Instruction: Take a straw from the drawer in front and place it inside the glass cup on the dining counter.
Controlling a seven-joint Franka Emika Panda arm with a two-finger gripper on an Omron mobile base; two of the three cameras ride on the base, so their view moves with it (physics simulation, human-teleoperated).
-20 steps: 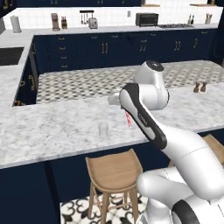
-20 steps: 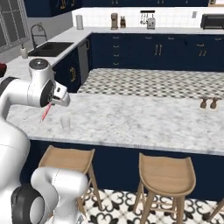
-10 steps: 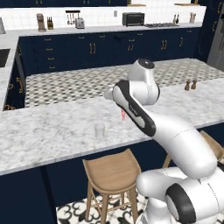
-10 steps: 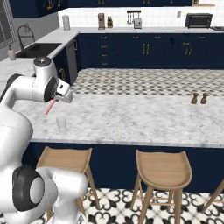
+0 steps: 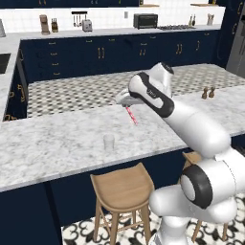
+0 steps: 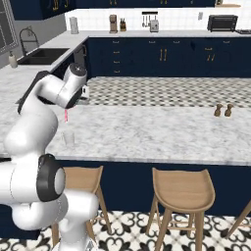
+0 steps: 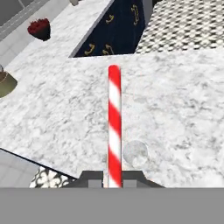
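Two dark jaws (image 7: pixel 113 180) are clamped on the straw (image 7: pixel 114 127), a thin straight stick with red and white candy stripes, held by one end so it points away from the hand, above the bench (image 5: pixel 57 143). That bench is a long slab of white-grey veined marble over a navy base. The cup (image 5: pixel 109 141), a short clear cylinder nearly lost against the marble, stands upright on the slab, just beside the straw's line in the hand view and apart from it; whether anything is in it cannot be told. Round wooden stools (image 6: pixel 184 190) sit along the near edge. Two small brown shakers (image 6: pixel 223 110) stand close together on the slab.
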